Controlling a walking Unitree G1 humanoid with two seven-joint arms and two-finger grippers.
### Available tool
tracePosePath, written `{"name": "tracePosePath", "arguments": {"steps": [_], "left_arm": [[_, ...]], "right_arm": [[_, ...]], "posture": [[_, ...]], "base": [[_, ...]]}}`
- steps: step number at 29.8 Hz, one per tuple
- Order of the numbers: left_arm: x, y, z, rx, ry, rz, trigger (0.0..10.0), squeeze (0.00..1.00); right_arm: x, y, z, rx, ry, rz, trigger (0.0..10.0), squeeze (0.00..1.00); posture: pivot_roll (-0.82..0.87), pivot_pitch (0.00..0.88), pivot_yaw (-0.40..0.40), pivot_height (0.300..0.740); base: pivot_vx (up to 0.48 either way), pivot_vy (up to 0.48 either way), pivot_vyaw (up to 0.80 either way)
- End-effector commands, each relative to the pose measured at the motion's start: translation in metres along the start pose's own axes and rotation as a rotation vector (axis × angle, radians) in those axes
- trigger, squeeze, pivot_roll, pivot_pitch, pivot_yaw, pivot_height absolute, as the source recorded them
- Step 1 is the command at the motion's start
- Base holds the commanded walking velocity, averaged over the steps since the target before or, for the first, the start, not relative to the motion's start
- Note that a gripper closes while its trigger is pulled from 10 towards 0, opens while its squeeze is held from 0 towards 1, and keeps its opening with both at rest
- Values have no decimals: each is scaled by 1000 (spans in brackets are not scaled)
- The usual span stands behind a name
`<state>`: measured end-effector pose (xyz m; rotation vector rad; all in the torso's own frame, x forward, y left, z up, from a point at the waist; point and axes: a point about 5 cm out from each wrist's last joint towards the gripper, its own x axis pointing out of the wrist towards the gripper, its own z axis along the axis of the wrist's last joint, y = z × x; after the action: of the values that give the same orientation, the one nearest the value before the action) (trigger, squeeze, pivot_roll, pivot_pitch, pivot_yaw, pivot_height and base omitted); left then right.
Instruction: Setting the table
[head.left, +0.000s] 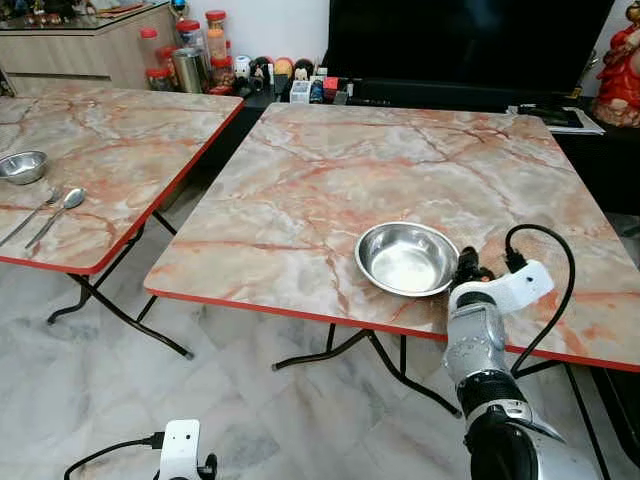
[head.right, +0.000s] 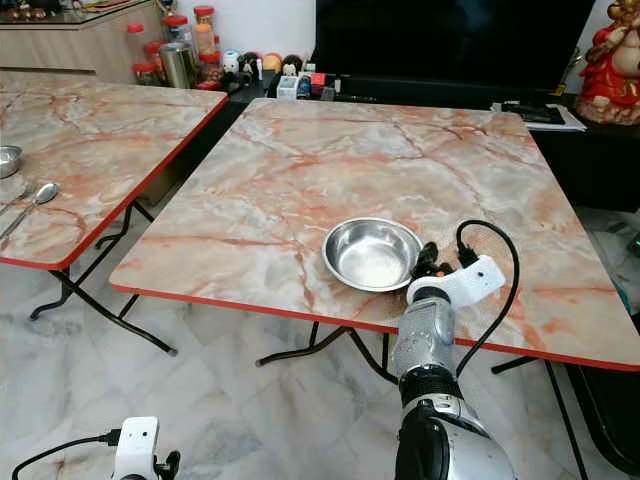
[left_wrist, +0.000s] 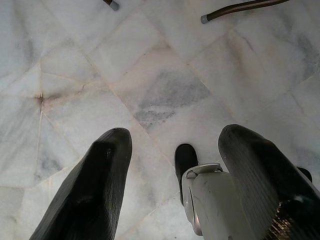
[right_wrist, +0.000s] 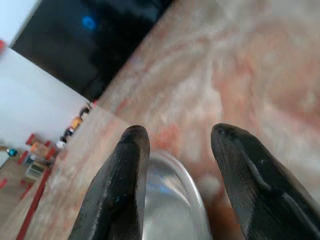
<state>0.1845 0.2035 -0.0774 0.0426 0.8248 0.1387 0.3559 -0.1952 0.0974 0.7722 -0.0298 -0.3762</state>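
1. On the left marble-patterned folding table with red edging (head.left: 120, 150), a small steel bowl (head.left: 22, 166) sits with a metal fork and spoon just beside it, which reads as one place already laid.
2. Low at the left, the left gripper (left_wrist: 172, 185) hangs idle over the pale marble floor (left_wrist: 165, 95), fingers parted and holding nothing.
3. On the nearer marble-patterned table (head.left: 420, 170), a round shiny steel bowl (head.left: 406, 258) rests near the front edge, probably where a diner would reach it.
4. The right gripper (right_wrist: 177, 175) sits at the bowl's right rim, fingers spread just outside it, not clamped, so it is either letting go or about to grip.
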Motion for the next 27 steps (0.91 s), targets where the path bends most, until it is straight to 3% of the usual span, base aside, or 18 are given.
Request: {"name": "tracePosePath", "arguments": {"steps": [1, 4, 7, 9, 10, 17, 27], "left_arm": [[1, 0, 2, 2, 1, -2, 10000, 0], [1, 0, 3, -3, -5, 0, 10000, 0], [1, 0, 4, -7, -10, 0, 10000, 0], [1, 0, 4, -9, -14, 1, 10000, 0], [1, 0, 4, -7, -13, 1, 10000, 0], [1, 4, 3, -22, 2, 21, 10000, 0], [2, 7, 7, -14, -3, 26, 10000, 0]], "right_arm": [[3, 10, 11, -56, -56, 44, 10000, 0], [1, 27, 22, -227, -146, 153, 10000, 0], [0, 33, 25, -300, -186, 188, 10000, 0], [-8, 52, 24, -495, -265, 302, 10000, 0], [-9, 56, 22, -521, -273, 329, 10000, 0], [-17, 64, 11, -569, -265, 402, 10000, 0], [-24, 75, 1, -581, -258, 486, 10000, 0]], "posture": [[-19, 0, 4, 719], [-21, 0, 7, 719], [-21, 0, 8, 719], [-23, 0, 15, 719], [-24, 0, 16, 719], [-20, 0, 15, 719], [-13, 0, 17, 719]], "base": [[0, 0, 0], [0, 0, 0], [0, 0, 0], [0, 0, 0], [0, 0, 0], [0, 0, 0], [0, 319, 0]]}}
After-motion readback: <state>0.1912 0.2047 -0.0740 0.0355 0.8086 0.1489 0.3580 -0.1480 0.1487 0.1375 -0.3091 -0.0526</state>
